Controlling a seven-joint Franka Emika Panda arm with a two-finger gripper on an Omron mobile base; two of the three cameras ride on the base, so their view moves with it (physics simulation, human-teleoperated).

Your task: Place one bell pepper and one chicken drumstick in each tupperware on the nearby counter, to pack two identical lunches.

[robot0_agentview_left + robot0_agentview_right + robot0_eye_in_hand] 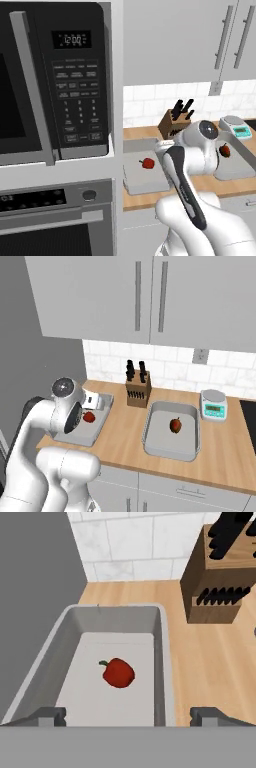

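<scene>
Gripper (pixel 128 717) wide open, holding nothing, hovering over left tub (pixel 165 662). Pepper (pixel 119 672) lying inside it, left of knife block (pixel 220 582). Second tub (pixel 150 421) right of block, pepper (pixel 175 425) in too. I reckon peppers done; drumsticks left, none spotted.
</scene>
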